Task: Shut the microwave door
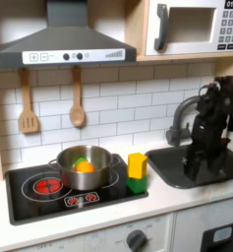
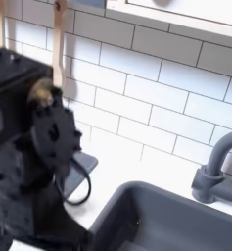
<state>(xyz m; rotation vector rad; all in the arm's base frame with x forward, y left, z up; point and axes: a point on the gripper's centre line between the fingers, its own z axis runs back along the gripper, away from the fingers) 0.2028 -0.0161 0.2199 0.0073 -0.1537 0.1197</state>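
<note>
In the first exterior view the white microwave (image 1: 195, 28) sits on the shelf at the upper right. Its door (image 1: 187, 27) has a pale window and a grey bar handle (image 1: 162, 28) on the door's left side, and it looks about flush with the white keypad panel (image 1: 230, 28). My black arm (image 1: 208, 123) hangs well below the microwave, over the sink, with the gripper (image 1: 194, 173) pointing down toward the basin. Its fingers are too dark and blurred to read. The second exterior view has the arm (image 2: 44, 147) close up on the left, blurred.
A grey sink (image 1: 192, 169) and faucet (image 1: 179, 116) lie under the arm; the faucet (image 2: 217, 172) also stands at the second exterior view's right. A pot with toy food (image 1: 84, 167) sits on the stove, a yellow-green block (image 1: 137, 170) beside it. Two wooden utensils (image 1: 77, 98) hang under the hood (image 1: 64, 41).
</note>
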